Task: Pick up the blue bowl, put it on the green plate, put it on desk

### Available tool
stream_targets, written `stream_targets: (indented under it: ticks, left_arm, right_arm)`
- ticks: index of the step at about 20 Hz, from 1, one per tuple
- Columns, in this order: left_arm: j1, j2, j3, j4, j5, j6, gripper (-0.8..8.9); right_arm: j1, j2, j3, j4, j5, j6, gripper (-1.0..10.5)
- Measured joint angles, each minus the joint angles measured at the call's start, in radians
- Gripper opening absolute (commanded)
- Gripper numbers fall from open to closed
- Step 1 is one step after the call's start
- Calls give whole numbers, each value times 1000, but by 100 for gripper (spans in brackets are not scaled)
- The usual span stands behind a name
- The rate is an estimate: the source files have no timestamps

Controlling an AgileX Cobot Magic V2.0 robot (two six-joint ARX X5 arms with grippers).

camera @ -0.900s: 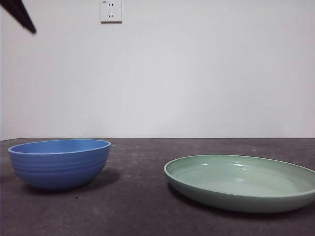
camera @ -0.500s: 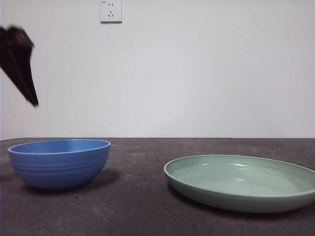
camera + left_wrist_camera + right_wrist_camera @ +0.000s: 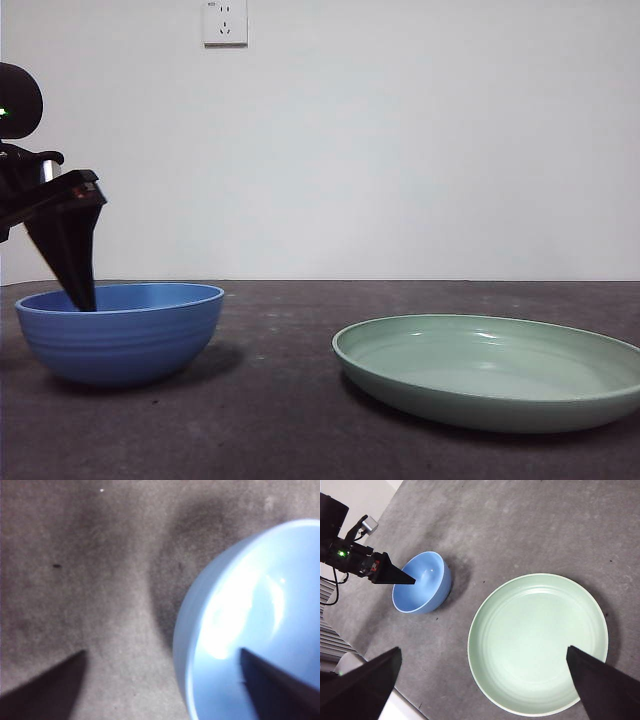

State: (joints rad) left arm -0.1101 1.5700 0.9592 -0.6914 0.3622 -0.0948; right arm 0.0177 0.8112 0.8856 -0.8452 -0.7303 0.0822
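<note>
Left gripper [image 3: 162,685] astride blue bowl [image 3: 122,330] rim (jaws apart)

The upright blue bowl [image 3: 121,332] and pale green plate [image 3: 490,371] sit apart on the grey desk [image 3: 280,420].

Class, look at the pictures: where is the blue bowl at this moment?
In the front view the blue bowl stands on the desk at the left, apart from the green plate on its right; the open left hand straddles its rim.
</note>
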Motion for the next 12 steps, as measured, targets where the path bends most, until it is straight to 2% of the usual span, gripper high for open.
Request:
stream_targets:
  ticks: [1,2,4,6,8,12]
  left_arm:
    - [0,0,0,3,0,0,145]
    - [0,0,0,3,0,0,97]
    - [0,0,0,6,0,0,76]
    - [-4,0,0,8,0,0,6]
    - [-8,0,2,6,-7,0,6]
    - [-53,0,79,-53,-97,0,7]
  right_arm:
    - [0,0,0,0,0,0,561]
    - [0,0,0,0,0,0,561]
    - [0,0,0,0,0,0,561]
    - [0,0,0,0,0,0,561]
    - [0,0,0,0,0,0,561]
    - [0,0,0,0,0,0,561]
